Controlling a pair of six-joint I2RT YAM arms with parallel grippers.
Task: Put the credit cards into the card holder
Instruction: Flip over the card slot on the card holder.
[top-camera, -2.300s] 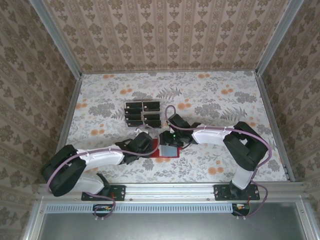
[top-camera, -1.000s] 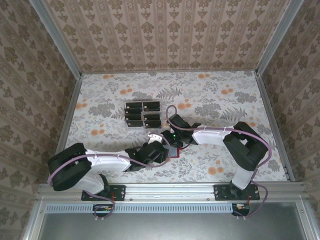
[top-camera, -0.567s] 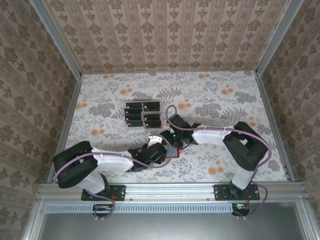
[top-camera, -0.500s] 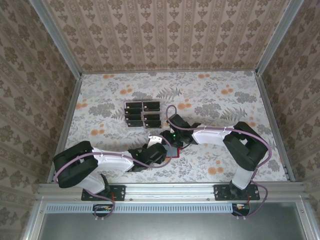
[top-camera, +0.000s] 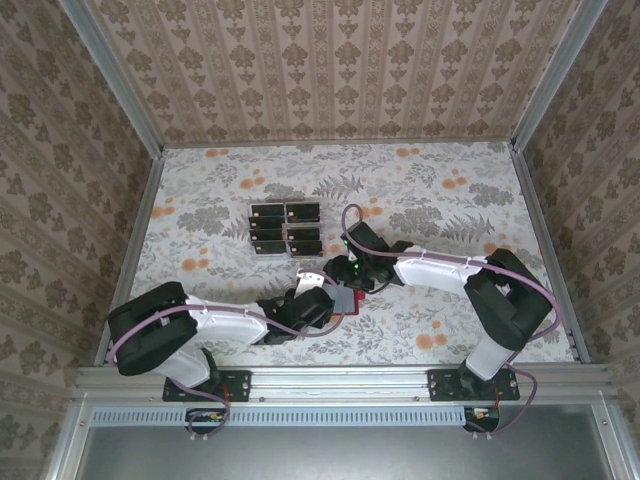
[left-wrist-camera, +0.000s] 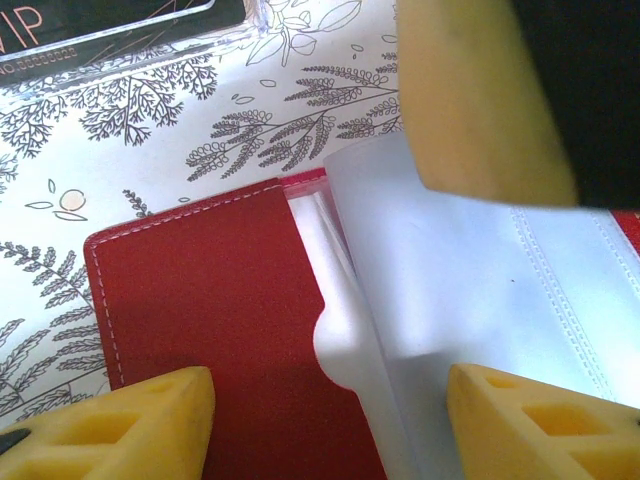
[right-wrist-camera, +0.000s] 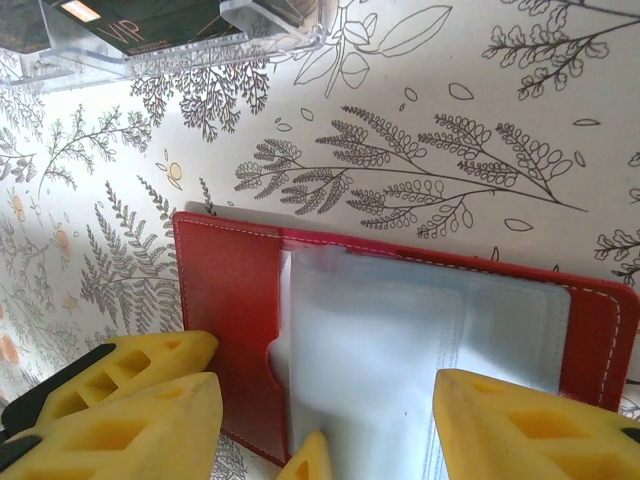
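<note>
The card holder (left-wrist-camera: 200, 320) lies open and flat on the flowered table (top-camera: 430, 200), red cover down and pale inner sleeves (right-wrist-camera: 420, 350) up. The left gripper (left-wrist-camera: 330, 425) hangs over its left part, jaws well apart and gripping nothing. The right gripper (right-wrist-camera: 330, 430) stands over it from the far side, likewise spread and empty, though whether any fingertip presses the sleeves is hard to tell. The credit cards (top-camera: 285, 228) sit in a clear rack (right-wrist-camera: 270, 25) beyond the holder, apart from it.
</note>
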